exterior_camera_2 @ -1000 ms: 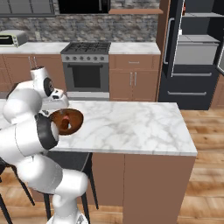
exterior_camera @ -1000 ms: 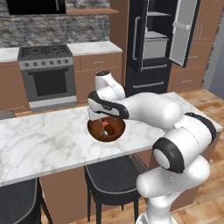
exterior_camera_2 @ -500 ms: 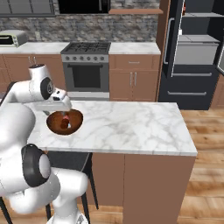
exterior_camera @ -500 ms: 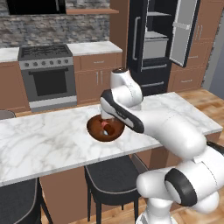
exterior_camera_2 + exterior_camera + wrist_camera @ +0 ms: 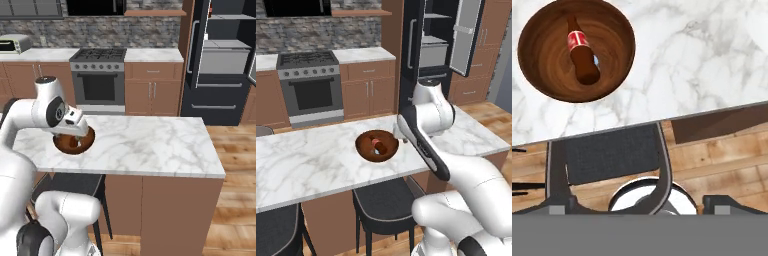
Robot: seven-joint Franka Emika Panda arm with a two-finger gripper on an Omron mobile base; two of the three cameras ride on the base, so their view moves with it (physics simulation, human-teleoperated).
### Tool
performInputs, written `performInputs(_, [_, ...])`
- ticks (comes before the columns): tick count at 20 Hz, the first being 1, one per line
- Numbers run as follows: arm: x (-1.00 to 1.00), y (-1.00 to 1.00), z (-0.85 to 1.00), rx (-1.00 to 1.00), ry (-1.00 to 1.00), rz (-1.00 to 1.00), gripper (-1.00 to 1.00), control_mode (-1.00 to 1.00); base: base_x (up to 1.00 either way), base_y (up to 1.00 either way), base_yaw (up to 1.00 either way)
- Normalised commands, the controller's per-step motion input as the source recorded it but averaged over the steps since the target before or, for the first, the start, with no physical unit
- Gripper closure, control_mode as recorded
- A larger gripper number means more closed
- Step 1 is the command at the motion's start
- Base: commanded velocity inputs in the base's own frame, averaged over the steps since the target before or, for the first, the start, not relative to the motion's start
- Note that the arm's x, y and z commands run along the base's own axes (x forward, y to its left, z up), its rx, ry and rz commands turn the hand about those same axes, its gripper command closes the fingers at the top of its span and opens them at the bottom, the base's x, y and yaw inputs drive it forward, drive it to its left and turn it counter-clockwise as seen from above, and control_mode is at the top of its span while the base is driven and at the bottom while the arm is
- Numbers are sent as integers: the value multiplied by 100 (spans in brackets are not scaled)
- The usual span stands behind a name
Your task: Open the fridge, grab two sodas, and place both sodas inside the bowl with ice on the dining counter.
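Around the bowl (image 5: 376, 146), the counter (image 5: 316, 160) lies bare on every side; one soda (image 5: 581, 52) lies inside it, and a stool (image 5: 387, 205) stands below its near edge.

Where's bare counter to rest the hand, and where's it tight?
Bare marble on the counter between the bowl and the fridge-side end, also left of the bowl in the left base view. Tight: the bowl, holding one soda.

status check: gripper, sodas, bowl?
Gripper open, empty. One soda lying in the bowl on the dining counter. Fridge door open. Nothing in the way.
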Motion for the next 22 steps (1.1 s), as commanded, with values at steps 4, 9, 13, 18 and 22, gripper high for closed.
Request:
performInputs(4, [-94, -30, 3, 4, -15, 0, -100, -100, 0, 0, 0])
performInputs(9, [-94, -32, 0, 0, -16, 0, -100, -100, 0, 0, 0])
performInputs(13, [-92, -34, -2, 0, -14, 0, -100, -100, 0, 0, 0])
performInputs(18, [-79, -34, -15, 0, -7, 0, -100, -100, 0, 0, 0])
performInputs(22, [-51, -20, -4, 0, -6, -1, -100, -100, 0, 0, 0])
